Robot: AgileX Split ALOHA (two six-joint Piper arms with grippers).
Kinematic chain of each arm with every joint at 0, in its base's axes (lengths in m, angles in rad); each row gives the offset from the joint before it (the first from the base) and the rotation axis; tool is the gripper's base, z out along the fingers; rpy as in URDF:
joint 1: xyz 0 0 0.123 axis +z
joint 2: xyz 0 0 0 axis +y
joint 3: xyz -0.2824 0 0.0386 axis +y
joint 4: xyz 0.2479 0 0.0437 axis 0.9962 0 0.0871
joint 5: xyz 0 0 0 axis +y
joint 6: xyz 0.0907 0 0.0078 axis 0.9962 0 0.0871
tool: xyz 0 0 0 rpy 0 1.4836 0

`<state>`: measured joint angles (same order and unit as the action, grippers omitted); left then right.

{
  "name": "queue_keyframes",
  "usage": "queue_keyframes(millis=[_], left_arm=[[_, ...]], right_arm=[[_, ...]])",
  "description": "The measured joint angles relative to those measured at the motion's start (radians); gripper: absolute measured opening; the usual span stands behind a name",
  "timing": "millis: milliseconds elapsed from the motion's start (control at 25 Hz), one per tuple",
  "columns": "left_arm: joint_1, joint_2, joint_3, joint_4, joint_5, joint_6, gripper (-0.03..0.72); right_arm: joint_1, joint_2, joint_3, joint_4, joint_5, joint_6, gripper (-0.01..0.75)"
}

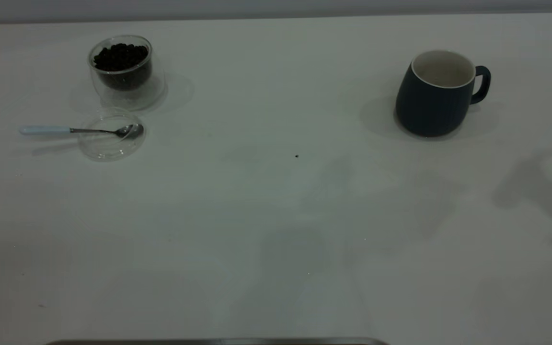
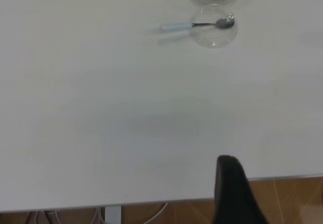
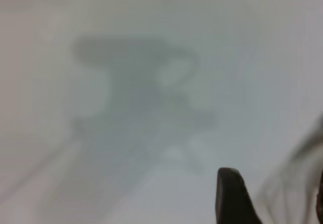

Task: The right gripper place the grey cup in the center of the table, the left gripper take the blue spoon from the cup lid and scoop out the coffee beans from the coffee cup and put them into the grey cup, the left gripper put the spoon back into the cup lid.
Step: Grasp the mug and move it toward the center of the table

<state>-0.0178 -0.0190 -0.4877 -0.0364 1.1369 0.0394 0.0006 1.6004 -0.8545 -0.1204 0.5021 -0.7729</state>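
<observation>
Only the exterior view shows the dark blue-grey ceramic mug (image 1: 436,96), standing far right. The left wrist view catches the pale-handled spoon (image 2: 199,25) across the clear round lid (image 2: 216,33). The left wrist view shows just one black fingertip, perhaps, so that claw's opening can't be told.

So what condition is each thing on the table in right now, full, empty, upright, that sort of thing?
grey cup: upright, empty, at the table's right side, not yet centred.
coffee cup: upright, lid off, holding beans.
coffee beans: heaped inside the coffee cup.
cup lid: lying flat on the table, before the coffee cup.
blue spoon: lying with its bowl on the lid, untouched.

Spoon (image 1: 82,130) on lid (image 1: 111,143), before glass cup (image 1: 123,72)
</observation>
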Motion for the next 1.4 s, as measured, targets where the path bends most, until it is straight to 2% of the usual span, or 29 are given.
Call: queue_keyframes(millis=[280,800,1400], left_arm=[[0.000,0.000,0.000,0.000,0.000,0.000,0.482],[0.000,0.000,0.000,0.000,0.000,0.000,0.482],[0.000,0.000,0.000,0.000,0.000,0.000,0.482]], right_arm=[[0.045,0.300,-0.146,0.105,-0.054,-0.343,0.363],[0.068,0.570,-0.427,0.114,-0.069,-0.595,0.363],[0.129,0.724,-0.570,0.147,-0.094,-0.632,0.363]])
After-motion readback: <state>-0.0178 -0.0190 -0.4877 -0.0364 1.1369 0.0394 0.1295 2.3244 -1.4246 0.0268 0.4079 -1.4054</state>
